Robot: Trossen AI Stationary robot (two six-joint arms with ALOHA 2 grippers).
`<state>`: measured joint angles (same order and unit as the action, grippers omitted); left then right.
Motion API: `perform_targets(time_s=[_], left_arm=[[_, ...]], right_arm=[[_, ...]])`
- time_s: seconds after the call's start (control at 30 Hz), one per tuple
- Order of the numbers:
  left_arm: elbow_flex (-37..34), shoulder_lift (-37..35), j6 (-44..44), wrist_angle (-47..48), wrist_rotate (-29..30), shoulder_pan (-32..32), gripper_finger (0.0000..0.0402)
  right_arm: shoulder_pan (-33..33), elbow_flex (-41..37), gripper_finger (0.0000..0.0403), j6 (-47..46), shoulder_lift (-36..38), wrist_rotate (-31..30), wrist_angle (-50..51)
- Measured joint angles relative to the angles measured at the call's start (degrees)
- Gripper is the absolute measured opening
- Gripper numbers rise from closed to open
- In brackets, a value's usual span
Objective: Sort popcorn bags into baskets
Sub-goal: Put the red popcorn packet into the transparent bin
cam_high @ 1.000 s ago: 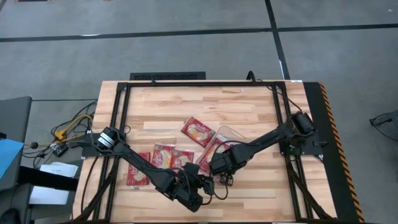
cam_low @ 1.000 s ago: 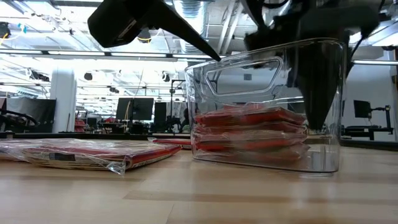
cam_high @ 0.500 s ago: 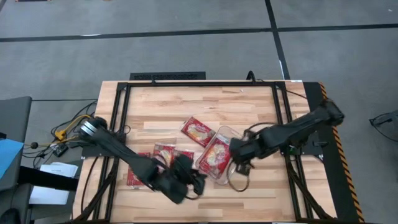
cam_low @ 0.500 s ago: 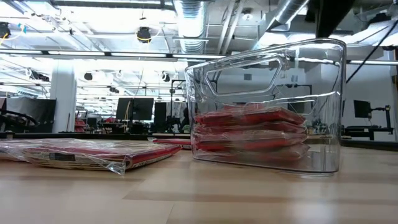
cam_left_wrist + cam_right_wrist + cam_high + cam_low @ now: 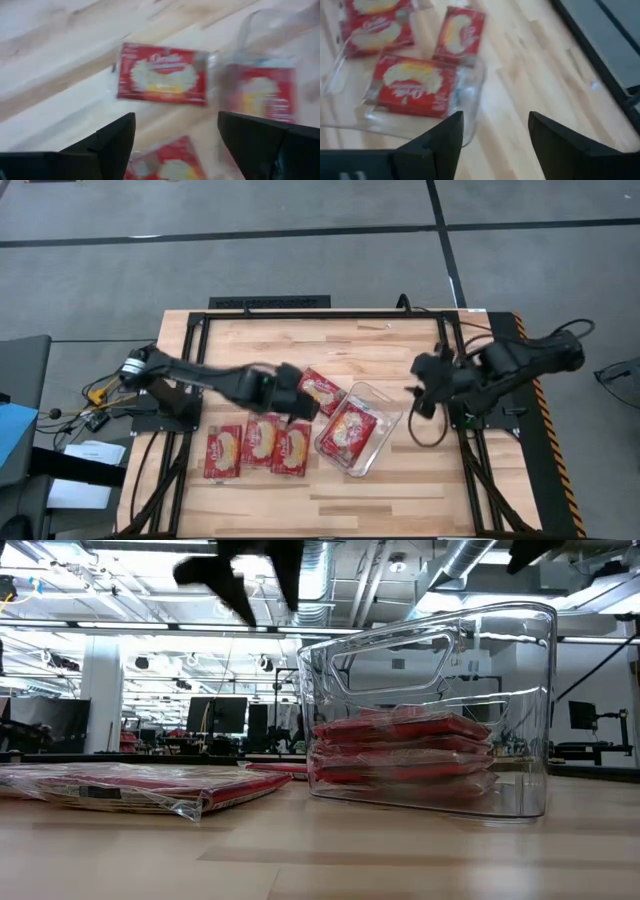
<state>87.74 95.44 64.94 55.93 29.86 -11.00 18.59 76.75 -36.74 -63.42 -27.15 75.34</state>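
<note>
A clear tub [image 5: 385, 418] stands right of the table's middle with red popcorn bags [image 5: 349, 430] stacked flat inside [image 5: 400, 752]. One bag [image 5: 320, 390] lies on the wood just left of the tub's far end. Three more [image 5: 258, 448] lie side by side toward the near left. My left gripper [image 5: 297, 408] hovers open above the table between that single bag [image 5: 162, 75] and the three. My right gripper [image 5: 418, 398] hangs open in the air right of the tub [image 5: 470, 95], with nothing between its fingers.
Black frame rails [image 5: 455, 380] run along the table's left, right and far sides. Bare wood [image 5: 300, 345] stretches across the far half and along the near edge. Cables [image 5: 110, 385] lie off the left edge.
My right gripper has risen out of the tub and drawn back toward the table's right edge, leaving a bag on top of the stack. My left gripper has lifted from the near edge and swung toward the far left, uncovering the three bags.
</note>
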Motion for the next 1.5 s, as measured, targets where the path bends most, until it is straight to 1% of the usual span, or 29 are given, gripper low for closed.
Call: perform_targets(time_s=[0.07, 0.17, 0.2, 0.3, 0.4, 0.47, 0.57, 0.63, 0.67, 0.73, 0.8, 0.83, 0.9, 0.97, 1.1, 1.2, 1.37, 1.43, 1.5], left_arm=[[-2.6, 0.0, -4.6, -3.8, -4.7, 4.3, 0.0274], [-6.7, 0.0, -12.6, -8.9, -13.6, 11.3, 0.0275], [-7.8, 0.0, -14.7, -10.2, -15.6, 13.5, 0.0275], [-10.6, 0.0, -19.4, -13.8, -18.0, 19.8, 0.0275], [-12.4, 0.0, -21.9, -13.4, -19.7, 25.4, 0.0275], [-14.1, 0.0, -25.2, -18.5, -23.2, 28.4, 0.0275], [-16.3, 0.2, -31.5, -26.5, -30.9, 31.6, 0.0275], [-16.3, 0.9, -38.8, -30.6, -35.4, 32.5, 0.0275], [-16.3, 1.2, -43.4, -31.1, -37.3, 32.6, 0.0275], [-16.4, 1.2, -52.1, -30.7, -38.2, 32.2, 0.0275], [-16.3, 1.2, -56.1, -29.2, -37.2, 31.8, 0.0275], [-16.3, 1.2, -56.2, -26.8, -36.1, 31.7, 0.0275], [-16.5, 1.2, -53.8, -20.7, -33.4, 32.8, 0.0275], [-17.8, 1.2, -50.4, -19.6, -33.4, 35.0, 0.0275], [-22.1, 1.1, -46.8, -23.8, -41.5, 39.1, 0.0275], [-24.6, 0.8, -44.8, -29.1, -42.5, 40.8, 0.0275], [-27.9, 0.9, -43.1, -31.3, -41.6, 41.9, 0.0275], [-29.8, 0.9, -41.6, -33.0, -43.5, 41.9, 0.0275], [-31.4, 0.9, -39.9, -37.6, -46.7, 41.7, 0.0275]], right_arm=[[-2.0, 0.0, 0.0254, 1.6, 1.5, -0.2, 0.1], [-5.0, 0.0, 0.0255, 3.9, 3.3, -0.2, 1.1], [-6.1, 0.0, 0.0255, 4.6, 4.0, -0.2, 1.2], [-8.7, 0.0, 0.0255, 5.7, 5.4, -0.2, 1.5], [-10.5, 0.0, 0.0255, 5.8, 6.8, -0.2, 2.0], [-11.2, 0.0, 0.0255, 5.9, 7.6, -0.2, 2.6], [-12.0, -0.1, 0.0255, 5.9, 8.6, -1.0, 3.6], [-12.1, -0.8, 0.0255, 5.8, 9.6, -1.5, 4.2], [-12.1, -1.4, 0.0255, 5.7, 10.1, -1.5, 4.2], [-12.1, -2.9, 0.0255, 4.5, 10.9, -1.5, 3.8], [-12.0, -4.3, 0.0255, 2.5, 11.6, -1.4, 4.3], [-12.0, -4.9, 0.0255, 1.6, 11.7, -1.4, 4.2], [-12.0, -5.9, 0.0255, -0.5, 11.8, -1.4, 4.0], [-12.0, -6.7, 0.0255, -2.8, 11.8, -1.4, 3.9], [-12.0, -7.5, 0.0255, -5.6, 11.6, -1.4, 3.5], [-12.0, -7.6, 0.0255, -7.3, 11.6, -1.5, 3.3], [-12.0, -7.6, 0.0255, -9.8, 11.6, -4.0, 2.4], [-12.0, -7.6, 0.0255, -9.9, 11.6, -4.6, 1.7], [-12.0, -7.6, 0.0255, -9.9, 11.6, -4.9, 1.6]])
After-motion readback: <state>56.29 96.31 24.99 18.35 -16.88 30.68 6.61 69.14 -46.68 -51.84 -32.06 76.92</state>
